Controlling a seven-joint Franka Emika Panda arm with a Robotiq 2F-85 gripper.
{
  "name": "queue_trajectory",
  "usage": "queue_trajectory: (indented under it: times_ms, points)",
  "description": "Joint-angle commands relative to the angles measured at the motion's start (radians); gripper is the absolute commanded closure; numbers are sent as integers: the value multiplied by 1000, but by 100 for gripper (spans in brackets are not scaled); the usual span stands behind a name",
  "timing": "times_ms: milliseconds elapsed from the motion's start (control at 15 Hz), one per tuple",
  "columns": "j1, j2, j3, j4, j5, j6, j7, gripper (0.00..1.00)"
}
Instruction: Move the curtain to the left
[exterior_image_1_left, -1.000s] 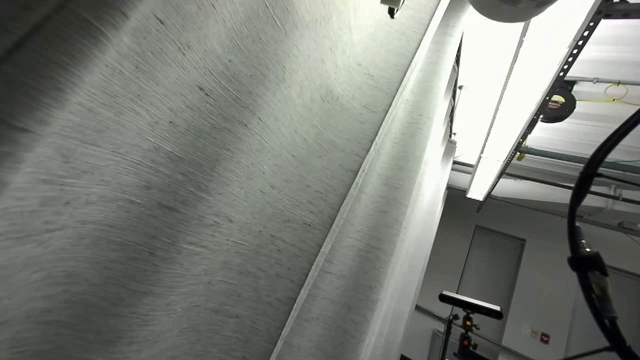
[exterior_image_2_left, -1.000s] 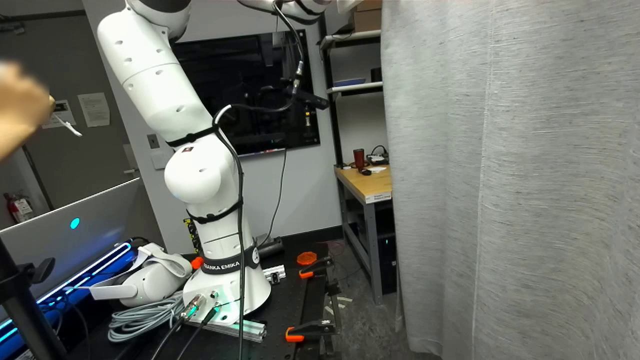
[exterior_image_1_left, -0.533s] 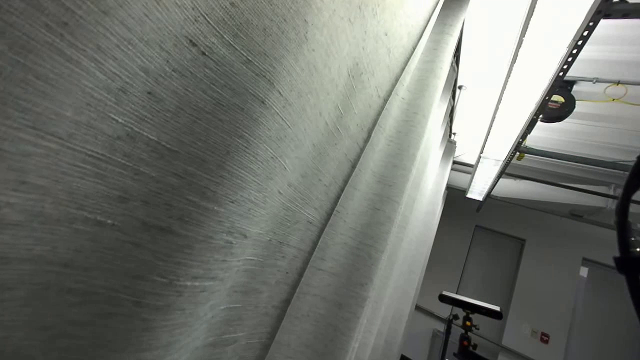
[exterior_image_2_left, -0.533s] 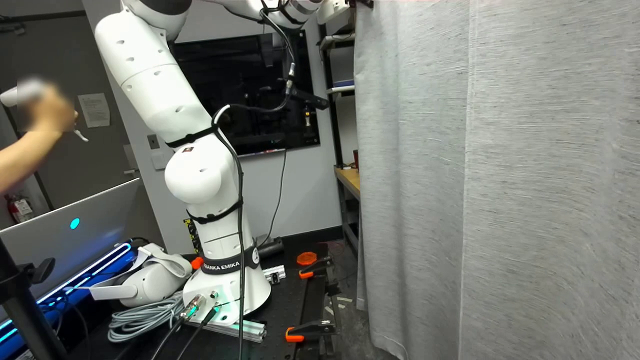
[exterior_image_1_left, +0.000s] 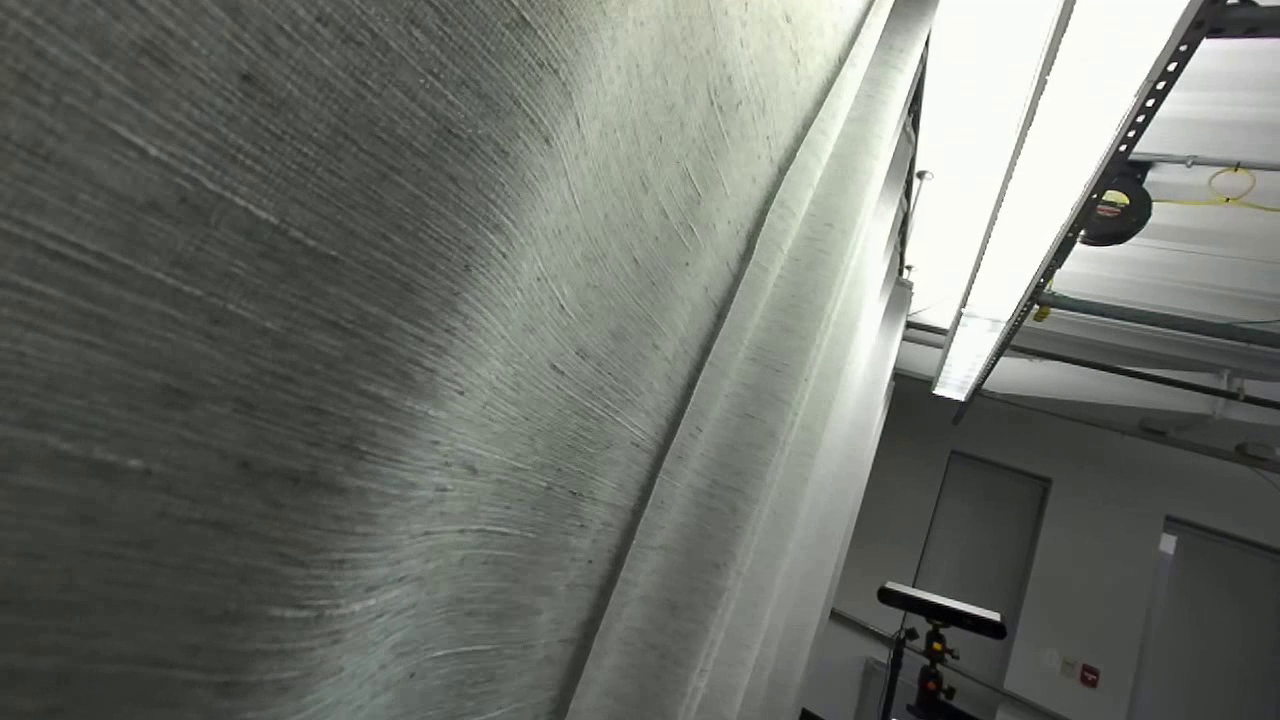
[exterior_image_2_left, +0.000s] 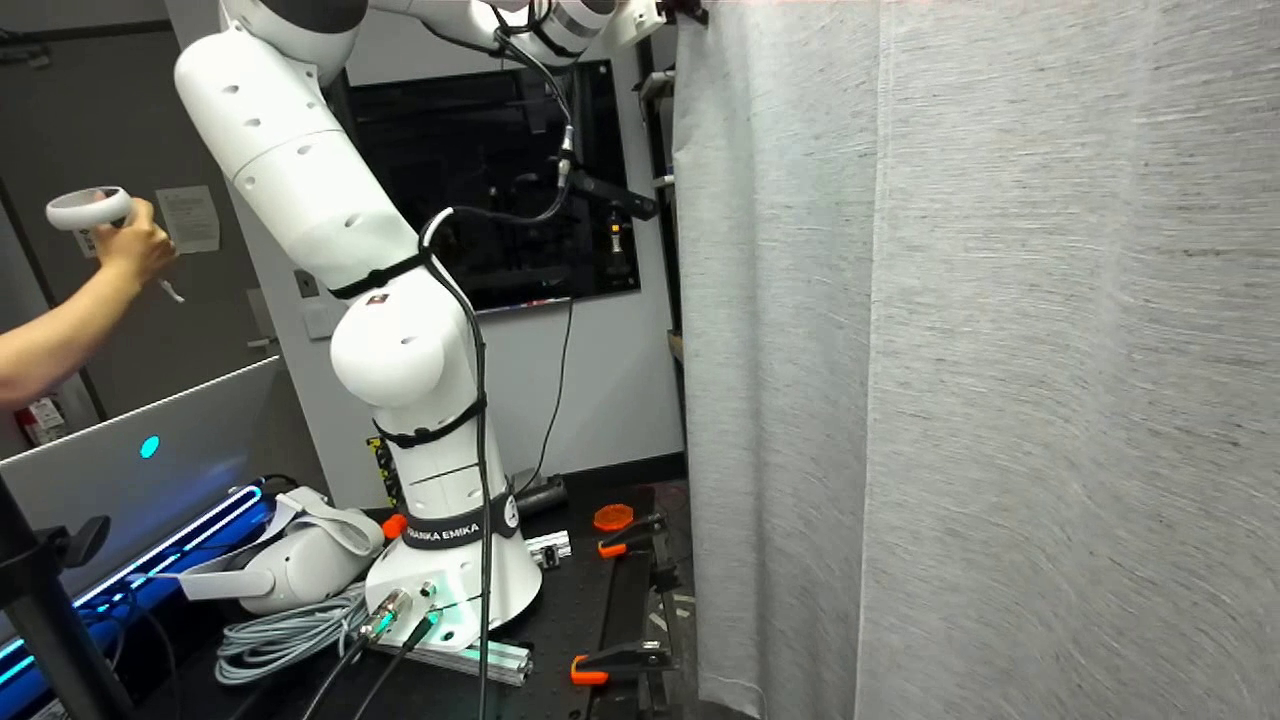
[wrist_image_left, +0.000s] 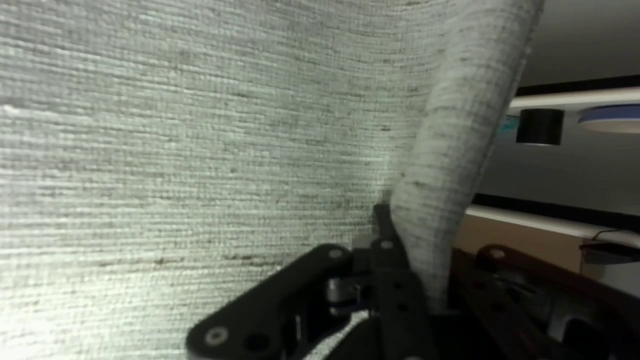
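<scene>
Gripping, in the wrist view, with the tool (wrist_image_left: 420, 235) closed about a rolled fold (wrist_image_left: 455, 135) of the light grey heathered curtain (wrist_image_left: 215, 140), beside the edge nearest the Franka Panda arm (exterior_image_2_left: 395, 345). Likely to handle as soft, limp cloth: light at the pinch, heavier as a whole sheet, not fragile, apt to creep out of a thin hold. Best held by a thick bunch at that same edge, allowing for drag at the bottom hem (exterior_image_2_left: 732, 688). Hanging, in an exterior view, to the picture's right of the arm, with the gripped edge turned toward it. Upright along its long axis, from beyond the picture's top to lower than the arm's base (exterior_image_2_left: 450, 580); slanting in an exterior view along the pleats (exterior_image_1_left: 690, 520), probably only through a tilted viewpoint.
</scene>
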Motion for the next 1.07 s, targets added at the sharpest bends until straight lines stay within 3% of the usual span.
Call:
queue_trajectory:
  times_ms: [0,333,1000]
  points:
    - [0,-8,78,-98,2,-48,36,99]
    - [52,-45,52,-140,35,-23,-5,99]
    - [-43,-5,59,-135,-1,-17,-5,99]
